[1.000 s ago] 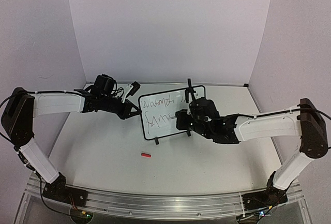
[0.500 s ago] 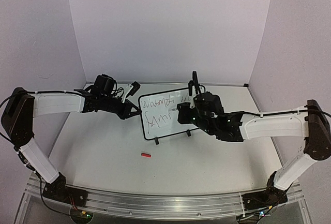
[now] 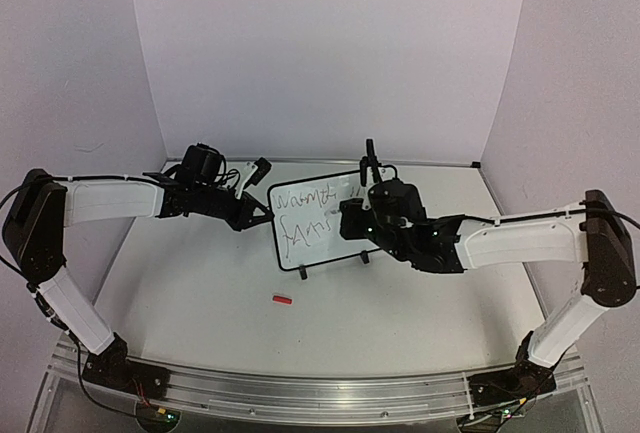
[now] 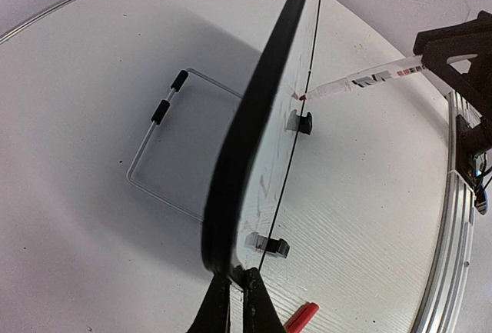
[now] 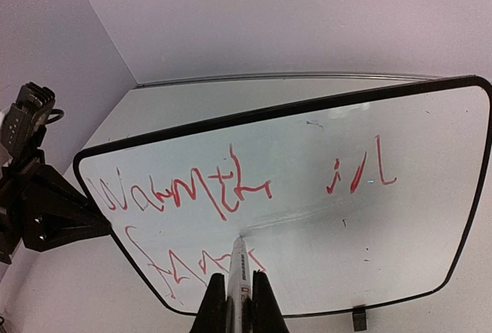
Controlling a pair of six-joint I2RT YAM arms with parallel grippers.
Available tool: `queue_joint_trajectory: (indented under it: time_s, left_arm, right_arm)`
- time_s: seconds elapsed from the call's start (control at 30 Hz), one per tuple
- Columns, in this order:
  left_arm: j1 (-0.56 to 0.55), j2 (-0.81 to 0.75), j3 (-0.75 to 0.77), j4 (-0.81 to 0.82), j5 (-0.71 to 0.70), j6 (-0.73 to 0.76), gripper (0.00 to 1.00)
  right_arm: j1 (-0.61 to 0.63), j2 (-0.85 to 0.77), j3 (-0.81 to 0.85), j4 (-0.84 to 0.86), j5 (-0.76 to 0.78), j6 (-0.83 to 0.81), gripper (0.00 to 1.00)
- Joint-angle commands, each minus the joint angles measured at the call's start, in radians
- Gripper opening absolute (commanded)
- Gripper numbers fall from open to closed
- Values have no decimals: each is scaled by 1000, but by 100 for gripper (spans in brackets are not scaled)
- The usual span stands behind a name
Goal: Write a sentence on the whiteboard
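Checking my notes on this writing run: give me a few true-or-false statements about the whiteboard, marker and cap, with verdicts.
1. The left gripper has its jaws shut on the whiteboard edge. True.
2. The right gripper holds a marker, tip on the whiteboard. True.
3. The sentence is blue. False: it is red.
4. The red cap lies behind the whiteboard. False: it lies on the table in front, apart.
5. The whiteboard lies flat. False: it stands on its clip feet.
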Motion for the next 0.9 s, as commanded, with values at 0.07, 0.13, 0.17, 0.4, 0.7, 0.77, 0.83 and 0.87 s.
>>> queue_joint_trajectory:
  time_s: [0.07,0.13,0.17,0.4,0.7,0.77,0.83,0.87]
  left_arm:
    - [1,21,22,-41,-48,35,0]
    - [0,21,22,-41,-48,36,0]
    - [0,23,22,-40,-48,35,0]
    - [1,23,22,-41,-48,37,0]
    - [0,26,22,-36,-46,36,0]
    - [1,27,22,-36,-43,34,0]
    - [1,26,22,-37,-44,32,0]
    - [1,25,22,-39,-45,33,0]
  right_arm:
    - [-5,25,50,24,32,-11,0]
    - [-5,29,52,24,37,-12,0]
    - [-5,31,52,24,39,-11,0]
    - [-6,13,42,26,29,-12,0]
    - [-7,-114,-47,4,48,8,0]
    - [-7,-111,-41,-7,66,-5,0]
    - [-7,-101,-31,-8,72,-15,0]
    - [-7,-93,-25,-8,73,-20,0]
